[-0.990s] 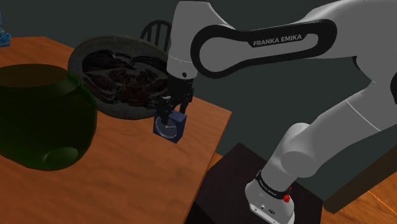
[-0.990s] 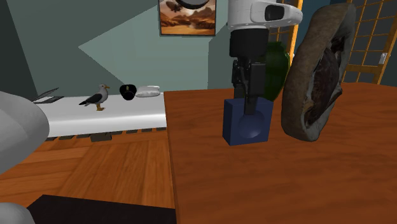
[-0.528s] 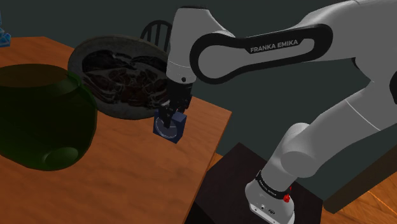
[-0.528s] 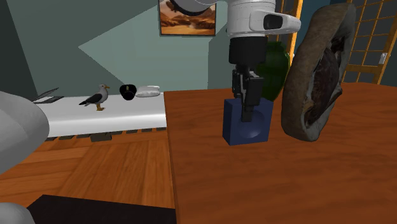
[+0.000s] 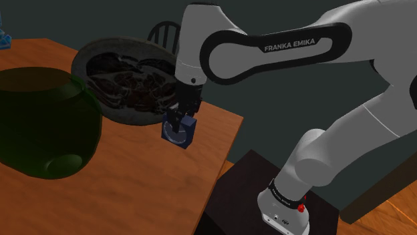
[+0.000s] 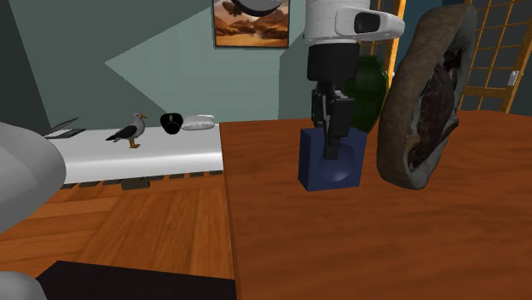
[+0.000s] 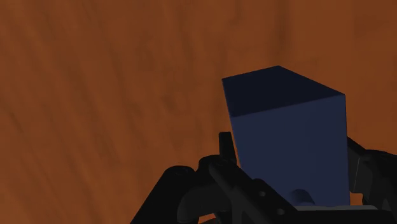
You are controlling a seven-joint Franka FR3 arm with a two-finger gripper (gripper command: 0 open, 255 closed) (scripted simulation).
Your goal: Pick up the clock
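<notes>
Shoulder, second exterior and wrist views of the grasp. I am judging the clock to be a rigid, fairly light block. Its flat faces are looking smooth, so it may be slipping if pinched weakly, and the dial could be fragile. I am taking the dial face and the back face opposite it as the place to hold it, high on the body, with one finger over the dial.

The gripper is coming down from above. In the wrist view its two black fingers are pressing against opposite sides of the block, so I am reading the pincer as pinching the clock. I cannot tell whether its base is resting on the wood or riding just clear of it.

The clock is sitting near the corner of the brown wooden table, just beside a large dark dish that is standing tilted on its rim, and apart from a big dark-green round vase.

The clock is showing as a dark-blue box with a round pale dial on the face turned towards the shoulder camera.
</notes>
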